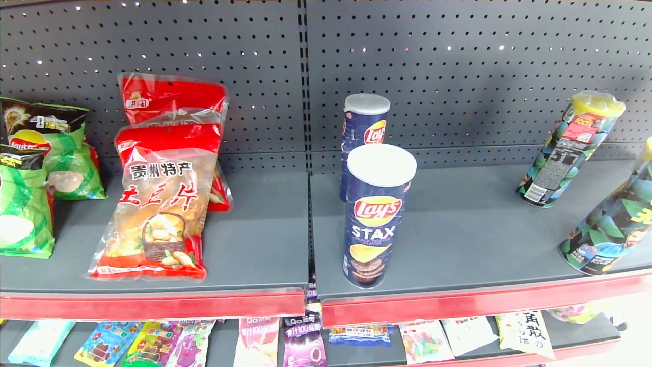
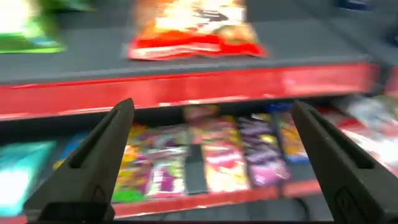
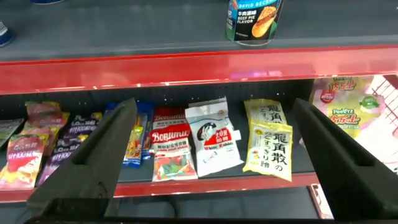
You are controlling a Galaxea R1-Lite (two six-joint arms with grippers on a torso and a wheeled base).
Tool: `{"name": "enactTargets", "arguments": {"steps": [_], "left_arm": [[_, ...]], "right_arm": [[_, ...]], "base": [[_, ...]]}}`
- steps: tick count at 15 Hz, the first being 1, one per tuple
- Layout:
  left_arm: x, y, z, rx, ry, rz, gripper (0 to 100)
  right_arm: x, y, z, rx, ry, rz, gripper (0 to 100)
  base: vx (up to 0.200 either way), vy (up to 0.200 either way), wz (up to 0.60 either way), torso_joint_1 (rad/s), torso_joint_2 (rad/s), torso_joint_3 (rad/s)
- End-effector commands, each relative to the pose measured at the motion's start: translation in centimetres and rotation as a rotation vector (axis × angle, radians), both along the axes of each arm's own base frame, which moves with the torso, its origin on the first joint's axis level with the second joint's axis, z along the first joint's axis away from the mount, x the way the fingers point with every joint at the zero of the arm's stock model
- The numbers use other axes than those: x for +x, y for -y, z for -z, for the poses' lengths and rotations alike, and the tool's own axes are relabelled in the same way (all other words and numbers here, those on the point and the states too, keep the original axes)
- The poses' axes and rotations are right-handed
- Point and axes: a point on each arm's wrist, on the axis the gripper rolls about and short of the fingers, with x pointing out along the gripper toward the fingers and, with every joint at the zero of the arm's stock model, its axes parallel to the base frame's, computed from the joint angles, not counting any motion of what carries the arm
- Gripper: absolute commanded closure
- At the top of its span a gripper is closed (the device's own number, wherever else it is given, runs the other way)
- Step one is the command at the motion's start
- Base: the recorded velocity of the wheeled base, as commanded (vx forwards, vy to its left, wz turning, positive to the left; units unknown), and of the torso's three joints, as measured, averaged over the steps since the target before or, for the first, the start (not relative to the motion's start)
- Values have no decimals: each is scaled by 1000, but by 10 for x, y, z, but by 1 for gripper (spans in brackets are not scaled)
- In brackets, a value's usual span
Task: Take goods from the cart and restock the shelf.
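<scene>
The grey shelf (image 1: pixel 458 239) with a red front lip holds red potato-slice bags (image 1: pixel 158 204), two dark blue chip cans (image 1: pixel 377 214) one behind the other, green chip bags (image 1: pixel 25 204) at the left and two patterned cans (image 1: pixel 570 148) leaning at the right. My left gripper (image 2: pixel 212 106) is open and holds nothing. It faces the red lip (image 2: pixel 186 90), below the red bag (image 2: pixel 196 28). My right gripper (image 3: pixel 214 102) is also open with nothing in it, in front of the lower shelf and below a patterned can (image 3: pixel 252 22).
The lower shelf carries several flat candy and snack packets (image 1: pixel 423 339), among them a white packet (image 3: pixel 211 140) and a yellow one (image 3: pixel 270 140). Bare shelf surface lies between the red bags and the blue cans, and right of the cans. A perforated back panel (image 1: pixel 458 76) closes the rear.
</scene>
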Motion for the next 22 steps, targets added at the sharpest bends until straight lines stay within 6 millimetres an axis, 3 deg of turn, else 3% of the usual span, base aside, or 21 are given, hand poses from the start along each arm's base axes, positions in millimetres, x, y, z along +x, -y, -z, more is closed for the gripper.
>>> {"name": "enactTargets", "arguments": {"steps": [1,6,7,13,22], "left_arm": [[1,-4,4,-5,-17,-169,0],[1,1,9,3,-66,55,0],[0,-1,9,8,-47,179,0],[-6,-1,11,5,23,89,0],[-6,-1,11,8,24,86,0]], "right_arm": [[0,0,0,1,1,0,0],[0,0,0,1,1,0,0],[0,0,0,0,1,0,0],[0,0,0,3,1,0,0],[0,0,0,0,1,0,0]], "base": [[0,0,0,0,0,0],[0,0,0,0,0,0],[0,0,0,0,0,0],[0,0,0,0,0,0],[-22,0,0,1,0,0]]}}
